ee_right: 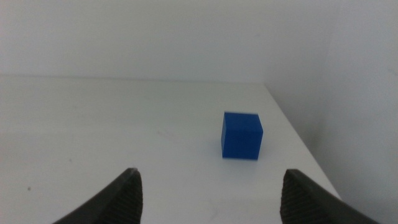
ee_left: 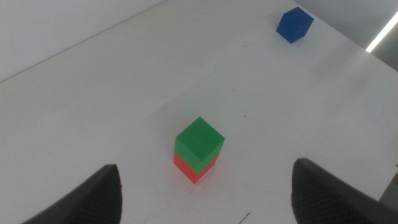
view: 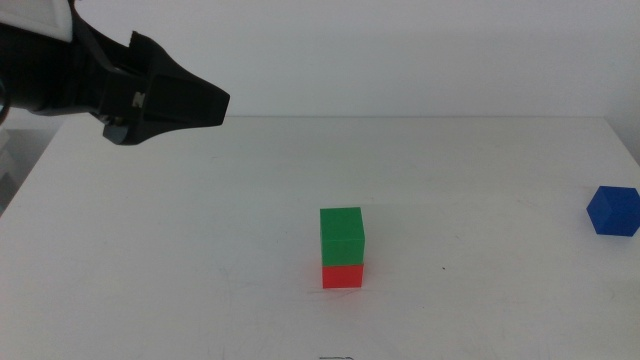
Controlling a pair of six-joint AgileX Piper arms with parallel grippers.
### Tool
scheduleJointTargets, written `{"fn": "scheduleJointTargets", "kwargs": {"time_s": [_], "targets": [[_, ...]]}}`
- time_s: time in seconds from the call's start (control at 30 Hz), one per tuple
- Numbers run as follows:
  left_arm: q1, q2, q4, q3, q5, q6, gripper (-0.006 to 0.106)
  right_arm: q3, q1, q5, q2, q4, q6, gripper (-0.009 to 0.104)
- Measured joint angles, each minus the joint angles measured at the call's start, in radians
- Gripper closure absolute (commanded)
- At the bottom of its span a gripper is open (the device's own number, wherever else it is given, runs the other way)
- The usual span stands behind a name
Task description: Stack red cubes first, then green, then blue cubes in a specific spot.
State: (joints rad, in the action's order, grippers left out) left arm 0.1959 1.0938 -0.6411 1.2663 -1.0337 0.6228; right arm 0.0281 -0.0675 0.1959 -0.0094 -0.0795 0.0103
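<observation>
The green cube [view: 342, 234] rests squarely on the red cube [view: 343, 275] near the middle of the white table; the left wrist view shows the same pair, green [ee_left: 199, 142] over red [ee_left: 189, 169]. My left gripper [view: 214, 105] hangs at the far left, well back from the stack, and its jaws [ee_left: 205, 165] stand wide open with nothing in them. The blue cube [view: 612, 210] sits alone by the table's right edge. My right gripper [ee_right: 211, 171] is open and empty a short way in front of the blue cube [ee_right: 241, 135]. That gripper is outside the middle view.
The table's right edge [ee_right: 292, 127] runs close beside the blue cube, and its far edge [view: 420, 117] meets a plain white wall. The blue cube [ee_left: 294, 25] also shows far off in the left wrist view.
</observation>
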Motion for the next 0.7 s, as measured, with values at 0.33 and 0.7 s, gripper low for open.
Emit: {"fn": "scheduleJointTargets", "kwargs": {"time_s": [0.33, 0.7], "targets": [[-0.001, 0.0, 0.0, 0.0, 0.0, 0.0, 0.007, -0.375, 0.0, 0.309, 0.213, 0.029, 0.0, 0.038], [-0.001, 0.0, 0.0, 0.0, 0.0, 0.0, 0.007, -0.781, 0.0, 0.71, 0.635, 0.124, 0.016, 0.038]]}}
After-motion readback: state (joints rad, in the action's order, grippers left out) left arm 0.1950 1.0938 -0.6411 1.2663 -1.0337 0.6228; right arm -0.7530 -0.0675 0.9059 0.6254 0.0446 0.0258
